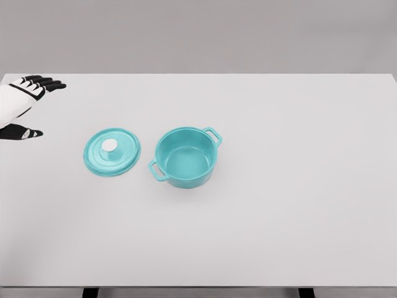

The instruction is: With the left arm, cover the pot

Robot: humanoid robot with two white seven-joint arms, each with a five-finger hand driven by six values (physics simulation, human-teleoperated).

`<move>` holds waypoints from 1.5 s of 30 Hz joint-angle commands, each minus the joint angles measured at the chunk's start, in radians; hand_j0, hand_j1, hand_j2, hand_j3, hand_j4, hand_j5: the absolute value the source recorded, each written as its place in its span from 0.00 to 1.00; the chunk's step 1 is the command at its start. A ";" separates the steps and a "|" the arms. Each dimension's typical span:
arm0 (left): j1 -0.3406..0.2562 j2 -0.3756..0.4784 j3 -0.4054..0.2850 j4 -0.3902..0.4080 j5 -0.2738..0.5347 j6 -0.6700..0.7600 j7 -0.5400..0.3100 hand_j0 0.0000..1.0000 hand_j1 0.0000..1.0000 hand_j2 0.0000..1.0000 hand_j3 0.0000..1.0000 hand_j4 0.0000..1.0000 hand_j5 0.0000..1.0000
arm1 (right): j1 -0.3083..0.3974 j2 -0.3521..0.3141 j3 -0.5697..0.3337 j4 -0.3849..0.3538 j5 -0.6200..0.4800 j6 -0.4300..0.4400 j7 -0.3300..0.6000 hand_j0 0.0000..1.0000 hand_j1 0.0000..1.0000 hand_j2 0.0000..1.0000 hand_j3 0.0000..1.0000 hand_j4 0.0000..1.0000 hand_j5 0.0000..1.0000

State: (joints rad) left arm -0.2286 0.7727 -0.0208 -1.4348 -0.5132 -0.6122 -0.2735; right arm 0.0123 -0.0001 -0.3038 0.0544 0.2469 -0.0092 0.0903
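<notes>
A teal pot with two side handles stands uncovered near the middle of the white table, nothing inside. Its teal lid, white-knobbed, lies flat just beside it. The left hand hovers at the table's left edge, fingers spread, holding nothing.

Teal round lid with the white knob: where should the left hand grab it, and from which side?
Grip the white knob at the centre of the teal round lid, coming from above. The lid lies flat, knob up; its rim probably offers poor purchase.
</notes>
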 commanded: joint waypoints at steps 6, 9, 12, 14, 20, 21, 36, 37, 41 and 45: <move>-0.002 -0.004 -0.005 -0.013 0.004 0.001 0.000 1.00 1.00 1.00 1.00 1.00 1.00 | 0.000 0.000 0.000 -0.001 0.000 0.000 0.000 1.00 1.00 1.00 1.00 1.00 1.00; -0.014 -0.001 -0.033 -0.029 0.013 0.001 0.000 1.00 1.00 1.00 1.00 1.00 1.00 | 0.000 0.000 0.000 -0.001 0.000 0.000 0.000 1.00 1.00 1.00 1.00 1.00 1.00; -0.040 0.013 -0.062 -0.061 0.005 0.001 -0.189 1.00 1.00 1.00 1.00 1.00 1.00 | 0.000 0.000 0.000 -0.001 0.000 0.000 0.000 1.00 1.00 1.00 1.00 1.00 1.00; -0.086 0.013 -0.085 -0.073 0.008 0.001 -0.276 1.00 1.00 1.00 1.00 1.00 1.00 | 0.000 0.000 0.000 -0.001 0.000 0.000 0.000 1.00 1.00 1.00 1.00 1.00 1.00; -0.187 0.011 -0.261 -0.055 0.048 0.001 -0.279 0.88 0.88 0.88 0.88 0.88 0.88 | 0.000 0.000 0.000 0.001 0.000 0.000 0.000 1.00 1.00 1.00 1.00 1.00 1.00; -0.199 0.008 -0.283 -0.041 0.048 0.001 -0.279 0.88 0.88 0.88 0.88 0.88 0.88 | 0.000 0.000 0.000 -0.001 0.000 0.000 0.000 1.00 1.00 1.00 1.00 1.00 1.00; -0.275 -0.006 -0.444 0.040 0.111 0.001 -0.216 0.67 0.67 0.67 0.67 0.67 0.67 | 0.000 0.000 0.000 0.001 0.000 0.000 0.000 1.00 1.00 1.00 1.00 1.00 1.00; -0.272 -0.006 -0.445 0.046 0.110 0.001 -0.216 0.68 0.68 0.68 0.68 0.68 0.68 | 0.000 0.000 0.000 0.001 0.000 0.000 0.000 1.00 1.00 1.00 1.00 1.00 1.00; -0.270 0.005 -0.444 0.047 0.111 0.001 -0.216 0.69 0.69 0.69 0.69 0.69 0.69 | 0.000 0.000 0.000 -0.001 0.000 0.000 0.000 1.00 1.00 1.00 1.00 1.00 1.00; -0.256 0.007 -0.442 0.048 0.111 0.001 -0.214 0.72 0.72 0.72 0.72 0.72 0.72 | 0.000 0.000 0.000 0.001 0.000 0.000 0.000 1.00 1.00 1.00 1.00 1.00 1.00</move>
State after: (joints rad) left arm -0.4817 0.7762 -0.4645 -1.3877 -0.4086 -0.6132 -0.4886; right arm 0.0123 -0.0001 -0.3038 0.0542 0.2469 -0.0092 0.0904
